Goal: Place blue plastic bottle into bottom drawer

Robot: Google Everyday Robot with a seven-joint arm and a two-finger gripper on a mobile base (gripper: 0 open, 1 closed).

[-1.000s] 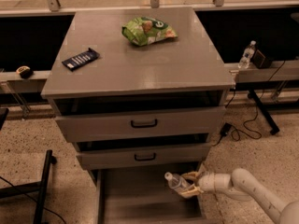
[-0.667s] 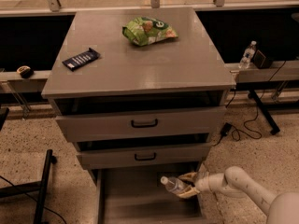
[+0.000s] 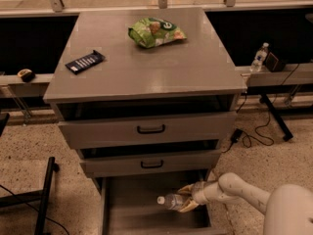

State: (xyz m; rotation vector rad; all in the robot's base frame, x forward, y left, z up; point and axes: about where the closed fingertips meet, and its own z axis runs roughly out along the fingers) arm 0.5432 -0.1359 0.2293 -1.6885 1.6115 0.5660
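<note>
The grey cabinet (image 3: pixel 146 131) fills the middle of the view, and its flat top is the surface (image 3: pixel 146 77) that carries two things. Two upper drawers with black handles, the top drawer (image 3: pixel 146 129) and the middle drawer (image 3: pixel 149 164), each stand slightly out. Below them the bottom drawer (image 3: pixel 132 204) is pulled far out toward the camera, and its plain grey floor shows.

The robot's pale arm (image 3: pixel 244 192) reaches in from the lower right corner of the view, across the drawer's right wall.

A green chip bag (image 3: pixel 155 32) lies near the far edge of the surface, a little right of centre. A dark blue snack bar (image 3: pixel 85 61) lies near the left edge, set at a slant.

The blue plastic bottle (image 3: pixel 170 200) lies on its side over the right half of the bottom drawer, near the right wall, with its white cap pointing left. Whether it touches the drawer floor cannot be told. The claw (image 3: pixel 183 199) is opening around the bottle's body, one finger above it and one below.

A small water bottle (image 3: pixel 259 57) stands well apart on a ledge beyond the cabinet's right side.
</note>
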